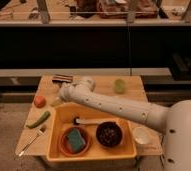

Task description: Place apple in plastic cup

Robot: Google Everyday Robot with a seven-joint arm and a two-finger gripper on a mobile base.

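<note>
The apple, small and orange-red, sits on the wooden table near its left edge. The plastic cup, pale yellow-green, stands upright at the back of the table, right of centre. My white arm reaches from the lower right across the table to the back left. The gripper is at the back left of the table, above and to the right of the apple and well left of the cup. It is apart from the apple.
A yellow tray at the front holds an orange bowl with a teal sponge, a dark bowl and a small black item. A long green vegetable and a fork lie left of it. A white cup stands to its right.
</note>
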